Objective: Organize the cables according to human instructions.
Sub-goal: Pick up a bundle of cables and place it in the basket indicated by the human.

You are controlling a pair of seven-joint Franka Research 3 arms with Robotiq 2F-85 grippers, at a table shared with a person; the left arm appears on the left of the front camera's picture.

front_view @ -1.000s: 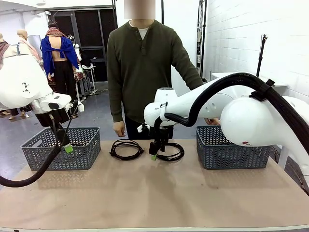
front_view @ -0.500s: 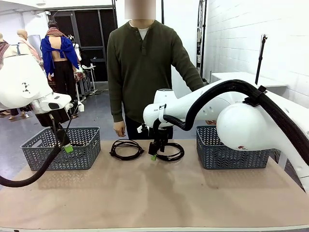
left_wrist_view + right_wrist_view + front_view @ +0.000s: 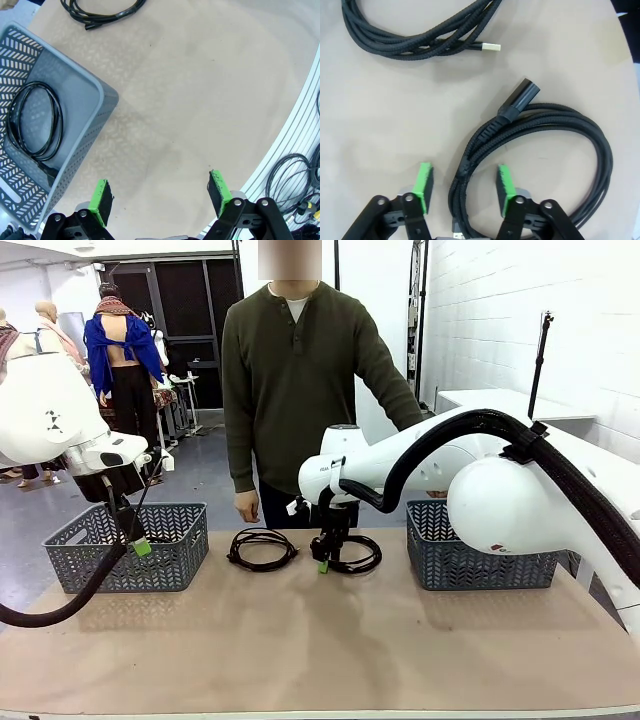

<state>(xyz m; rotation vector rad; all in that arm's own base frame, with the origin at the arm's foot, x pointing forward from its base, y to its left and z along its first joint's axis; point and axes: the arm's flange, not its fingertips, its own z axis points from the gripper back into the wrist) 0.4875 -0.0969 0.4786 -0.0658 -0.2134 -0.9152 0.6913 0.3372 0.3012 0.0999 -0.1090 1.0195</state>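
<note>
The right gripper (image 3: 464, 187) is partly closed, still closing, and set low over the table (image 3: 320, 650). Its green pads stand either side of the near limb of a coil (image 3: 560, 112). The strands run up between the jaws, but nothing is clamped yet, and whether a pad already brushes the cord I cannot tell. This coil lies at mid-table on the far side, between the two baskets, with its plug (image 3: 520, 99) pointing away from the loop. A second coil (image 3: 405, 46) rests just beside it, apart from it.

The left gripper (image 3: 160, 195) hangs released and empty above the table, next to the left basket (image 3: 75, 150). A third coil (image 3: 58, 117) lies flat inside that basket. What the right basket (image 3: 480, 560) holds is hidden behind its wall. The person (image 3: 300, 380) stands at the far edge, one arm down, the other reaching out towards the right basket.

The cord looks light, limp and braided, so it should grip well but sag and unwind if lifted by a single strand. The bundled limb now between the pads is probably the best hold, since it gathers several turns together. The stiff plug would likely swing and could snag on a basket rim.
</note>
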